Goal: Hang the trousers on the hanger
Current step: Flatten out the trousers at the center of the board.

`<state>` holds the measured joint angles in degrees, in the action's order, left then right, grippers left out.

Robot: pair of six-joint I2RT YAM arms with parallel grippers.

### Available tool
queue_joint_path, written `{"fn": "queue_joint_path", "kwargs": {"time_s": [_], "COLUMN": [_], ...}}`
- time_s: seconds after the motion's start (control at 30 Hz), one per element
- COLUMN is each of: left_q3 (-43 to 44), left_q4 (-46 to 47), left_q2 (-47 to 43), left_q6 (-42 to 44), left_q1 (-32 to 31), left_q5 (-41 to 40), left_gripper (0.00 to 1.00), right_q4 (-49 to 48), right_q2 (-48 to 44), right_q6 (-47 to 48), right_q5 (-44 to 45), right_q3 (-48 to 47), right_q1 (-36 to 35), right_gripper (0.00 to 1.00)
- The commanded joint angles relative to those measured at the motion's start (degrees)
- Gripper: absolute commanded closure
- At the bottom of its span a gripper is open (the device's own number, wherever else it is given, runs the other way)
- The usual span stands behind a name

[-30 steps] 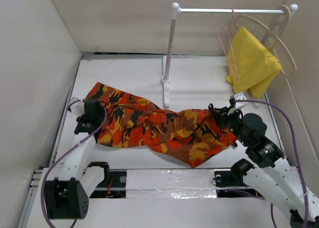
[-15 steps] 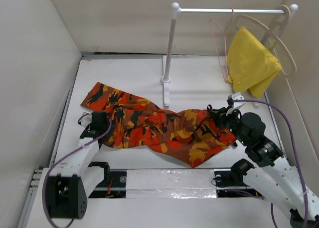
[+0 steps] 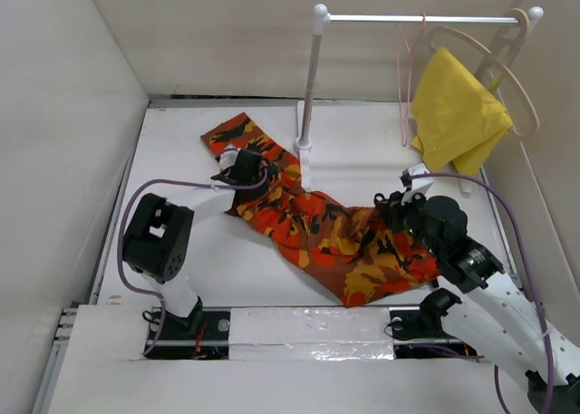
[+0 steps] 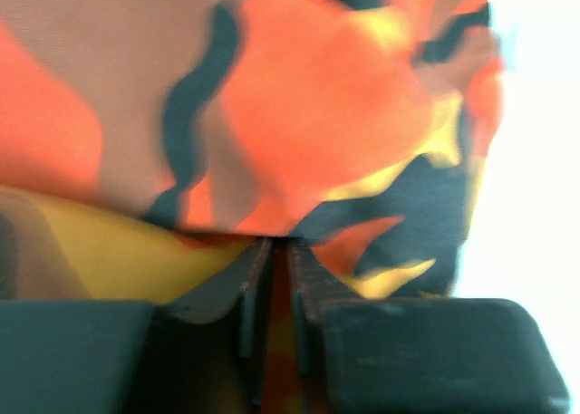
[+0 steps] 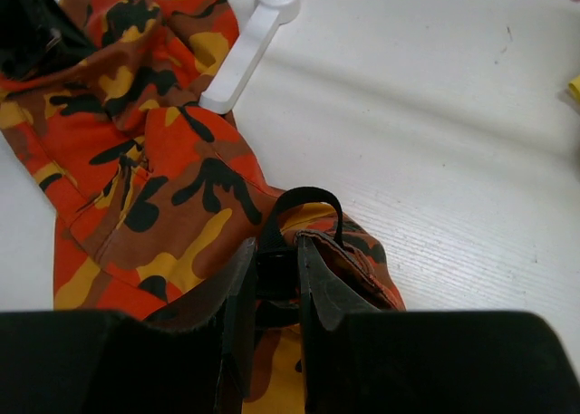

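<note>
- Top external view: the trousers (image 3: 326, 233) lie in a crumpled diagonal band on the tabletop (image 3: 181, 251). They run from beside the rack (image 3: 310, 79) foot, at the middle of the far edge, down toward the near right corner.
- Left gripper (image 3: 243, 165): sits on the far end of the band, close to the rack foot, with its arm stretched out over the left half of the tabletop.
- Left wrist view: left gripper (image 4: 272, 246) fingers are almost together, with a fold of camouflage cloth pinched between them.
- Right gripper (image 3: 396, 206): sits at the right-hand end of the trousers, near the right edge.
- Right wrist view: right gripper (image 5: 276, 251) is clamped on the trousers' waistband, where a black loop stands up just past the fingertips.
- The hanger (image 3: 403, 115), pink wire, hangs on the rack's rail (image 3: 408, 19), bare and well apart from the trousers.
- Yellow cloth (image 3: 458, 115) hangs on the wooden hanger (image 3: 521, 97), just right of the pink one.
</note>
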<state>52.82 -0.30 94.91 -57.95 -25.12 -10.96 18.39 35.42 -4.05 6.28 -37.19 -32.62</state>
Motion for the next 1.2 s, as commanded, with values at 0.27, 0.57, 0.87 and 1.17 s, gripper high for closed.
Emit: {"fn": "queue_joint_path", "kwargs": {"time_s": [0.27,0.57,0.87,1.17], "left_q3": [-5.87,-28.36,-30.50,-31.37], "left_q4": [-6.29,-8.59,9.60,15.76], "left_q2": [-19.39,-43.14,-35.78,-33.39], "left_q6": [0.31,-9.72,-4.46,-2.25], "left_q1": [-0.28,7.09,13.44,12.73], "left_q5": [-10.92,-11.02,-2.75,-0.46], "left_gripper": [0.36,0.31,0.28,0.34], "right_q4": [-4.86,-4.59,-3.81,-4.06], "right_q2": [-0.97,-2.20,-1.23,-0.88], "right_q6": [0.98,1.42,2.12,2.03], "right_q5": [-1.27,-3.73,-5.84,-5.84], "right_q3": [-2.01,-1.75,-1.75,-0.87], "right_q1": [0.37,0.37,0.37,0.37], "right_gripper": [1.00,1.00,1.00,1.00]}}
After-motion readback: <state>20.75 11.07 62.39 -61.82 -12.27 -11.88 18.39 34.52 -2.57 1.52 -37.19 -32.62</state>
